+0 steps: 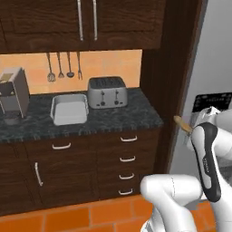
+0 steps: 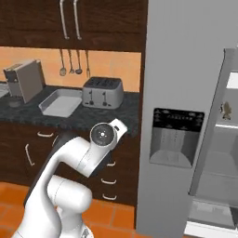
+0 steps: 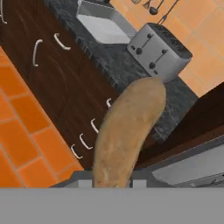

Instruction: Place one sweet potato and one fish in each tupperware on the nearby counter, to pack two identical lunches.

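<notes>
So the counter (image 1: 113, 118) runs along the back wall with drawers (image 1: 128, 158) underneath on its right end and a cabinet door (image 1: 41, 174) to the left of those. On top, going left to right: coffee machine (image 1: 13, 95), then a tray (image 1: 69, 109), then the toaster (image 1: 107, 92) just beside it. Utensils (image 1: 63, 65) hang on the wall behind the tray, wall cabinets (image 1: 86, 20) sit above all that. Fridge (image 2: 186, 93) stands right of the counter, door open. The sweet potato (image 3: 127, 131) is up in the air in front of the drawers, sticking out from the gripper (image 3: 113, 183).
</notes>
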### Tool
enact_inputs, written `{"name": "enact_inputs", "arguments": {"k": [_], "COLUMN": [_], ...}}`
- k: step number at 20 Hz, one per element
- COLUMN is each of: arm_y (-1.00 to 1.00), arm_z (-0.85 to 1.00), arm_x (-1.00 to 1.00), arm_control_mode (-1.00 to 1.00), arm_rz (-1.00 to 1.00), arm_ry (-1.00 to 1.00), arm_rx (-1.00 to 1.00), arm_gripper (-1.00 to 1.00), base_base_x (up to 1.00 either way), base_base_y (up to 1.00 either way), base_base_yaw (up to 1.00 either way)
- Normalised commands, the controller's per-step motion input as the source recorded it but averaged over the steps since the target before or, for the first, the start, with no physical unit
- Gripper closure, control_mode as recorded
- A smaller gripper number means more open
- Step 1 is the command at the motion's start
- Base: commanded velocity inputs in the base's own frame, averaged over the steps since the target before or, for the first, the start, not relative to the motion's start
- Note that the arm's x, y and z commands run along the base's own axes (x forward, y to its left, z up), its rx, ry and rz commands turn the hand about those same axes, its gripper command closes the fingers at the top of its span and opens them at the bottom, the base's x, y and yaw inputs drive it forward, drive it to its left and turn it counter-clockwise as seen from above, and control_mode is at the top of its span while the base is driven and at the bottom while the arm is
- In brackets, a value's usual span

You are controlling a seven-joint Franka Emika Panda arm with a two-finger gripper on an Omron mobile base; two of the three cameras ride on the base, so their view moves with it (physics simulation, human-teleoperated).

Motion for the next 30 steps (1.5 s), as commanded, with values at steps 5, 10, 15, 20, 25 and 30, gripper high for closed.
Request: {"name": "enact_inputs", "arguments": {"k": [5,10,15,20,25,30], "arm_y": [0.0,0.0,0.0,0.22,-0.17,-0.63], "arm_z": [0.0,0.0,0.0,-0.2,-0.51,-0.35], "arm_x": [0.0,0.0,0.0,0.24,0.75,0.71], "arm_control_mode": [1.0,1.0,1.0,-1.0,-1.0,-1.0], "arm_rz": [0.0,0.0,0.0,-0.09,-0.1,-0.06], "arm_ry": [0.0,0.0,0.0,0.0,0.05,0.11], "arm_rx": [0.0,0.0,0.0,-0.07,-0.03,0.03], "arm_gripper": [1.0,1.0,1.0,1.0,1.0,1.0], "base_base_x": [0.83,0.9,0.65,0.28,0.0,0.0], "base_base_y": [1.0,1.0,0.99,0.48,0.0,0.0], "base_base_yaw": [0.0,-0.09,-0.29,-0.16,0.0,0.0]}}
